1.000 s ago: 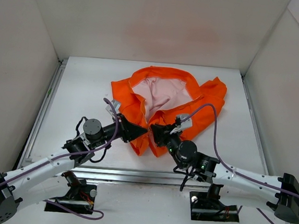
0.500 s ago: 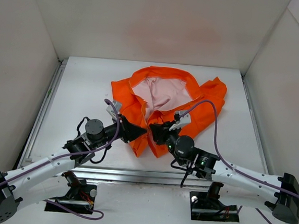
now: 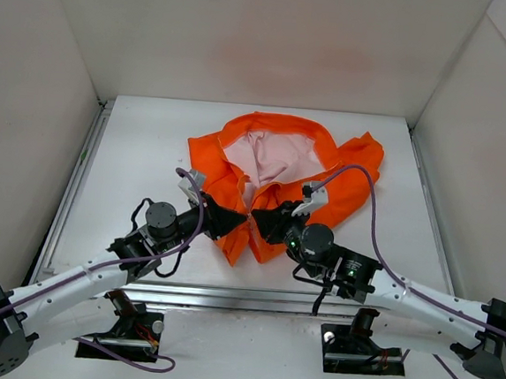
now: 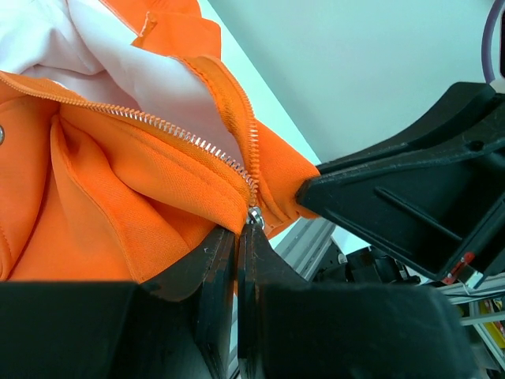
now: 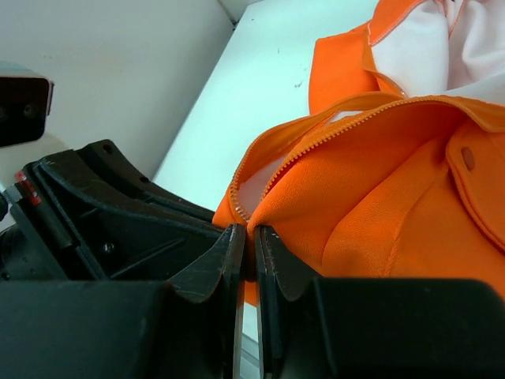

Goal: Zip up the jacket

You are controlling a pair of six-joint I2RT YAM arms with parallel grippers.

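Note:
The orange jacket (image 3: 347,176) lies open in the middle of the table, its pale pink lining (image 3: 269,155) showing. My left gripper (image 3: 240,218) and right gripper (image 3: 260,221) meet tip to tip at its near hem. In the left wrist view the left gripper (image 4: 239,238) is shut at the bottom of the zipper strip (image 4: 170,134), with the small metal pull (image 4: 254,217) at its fingertips. In the right wrist view the right gripper (image 5: 251,237) is shut on the jacket's front edge beside the zipper teeth (image 5: 316,142). The zipper is open above the pull.
White walls (image 3: 30,99) enclose the table on three sides. A metal rail (image 3: 226,294) runs along the near edge, just below the hem. Purple cables (image 3: 366,208) loop above both arms. In the left wrist view the right gripper's body (image 4: 410,189) is very close.
The right arm has shifted a little away from me and to the right, still holding the hem. The jacket's near hem has bunched up slightly. The left gripper has barely moved.

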